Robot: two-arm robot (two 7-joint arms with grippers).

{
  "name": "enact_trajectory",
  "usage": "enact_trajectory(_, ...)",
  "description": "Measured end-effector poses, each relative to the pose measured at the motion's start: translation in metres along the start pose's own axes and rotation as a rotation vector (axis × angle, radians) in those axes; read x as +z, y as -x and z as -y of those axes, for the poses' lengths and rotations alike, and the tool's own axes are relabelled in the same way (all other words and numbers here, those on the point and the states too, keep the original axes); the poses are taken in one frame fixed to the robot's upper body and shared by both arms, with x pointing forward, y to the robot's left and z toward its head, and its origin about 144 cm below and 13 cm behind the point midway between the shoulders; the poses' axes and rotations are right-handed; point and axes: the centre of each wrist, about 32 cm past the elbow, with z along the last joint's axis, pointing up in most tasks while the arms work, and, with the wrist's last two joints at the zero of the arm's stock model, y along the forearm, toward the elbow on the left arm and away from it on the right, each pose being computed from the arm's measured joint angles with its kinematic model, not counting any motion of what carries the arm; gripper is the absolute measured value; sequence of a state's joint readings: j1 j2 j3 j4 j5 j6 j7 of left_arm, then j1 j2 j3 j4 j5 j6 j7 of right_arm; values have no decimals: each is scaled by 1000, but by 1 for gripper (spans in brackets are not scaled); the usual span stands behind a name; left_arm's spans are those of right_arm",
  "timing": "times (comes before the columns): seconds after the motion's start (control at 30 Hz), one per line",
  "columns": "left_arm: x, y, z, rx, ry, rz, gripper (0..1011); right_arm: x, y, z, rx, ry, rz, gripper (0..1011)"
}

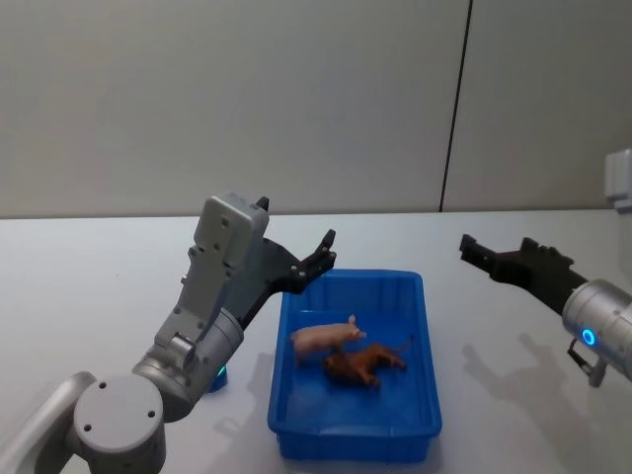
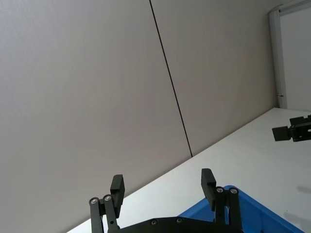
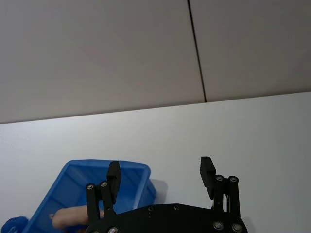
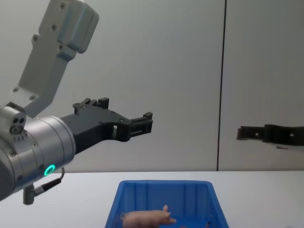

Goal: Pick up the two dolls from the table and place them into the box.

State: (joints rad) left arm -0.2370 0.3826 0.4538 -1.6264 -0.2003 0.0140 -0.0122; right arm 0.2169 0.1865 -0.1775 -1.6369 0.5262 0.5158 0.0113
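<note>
Both dolls lie inside the blue box [image 1: 427, 336] on the white table [image 1: 99, 286]: the pale pink pig [image 1: 324, 338] and, just in front of it, the reddish-brown figure [image 1: 363, 365]. My left gripper [image 1: 321, 255] hangs open and empty in the air above the box's far left corner. My right gripper [image 1: 469, 247] is also open and empty, raised to the right of the box. The chest view shows the pig [image 4: 147, 218] in the box [image 4: 180, 194], with the left gripper [image 4: 145, 122] and the right gripper [image 4: 244, 133] high above. In the right wrist view the pig [image 3: 73, 217] shows past the open fingers [image 3: 206, 170].
Bare white tabletop surrounds the box on all sides. A grey panelled wall [image 1: 296, 99] stands behind the table. A small blue item [image 1: 219, 379] sits on the table under my left arm.
</note>
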Motion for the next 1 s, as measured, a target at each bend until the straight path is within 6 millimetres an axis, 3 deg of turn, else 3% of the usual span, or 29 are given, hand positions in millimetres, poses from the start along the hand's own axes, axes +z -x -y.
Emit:
enact_trajectory(0.4,5,-11,-10,5,-22,5,1001,-2,-6,4,-65,-41,20,1001)
enact_trajectory(1.0,18,-33,-54,29,-205,-52,1001,-3,-9,6,-94,-60,29,1001)
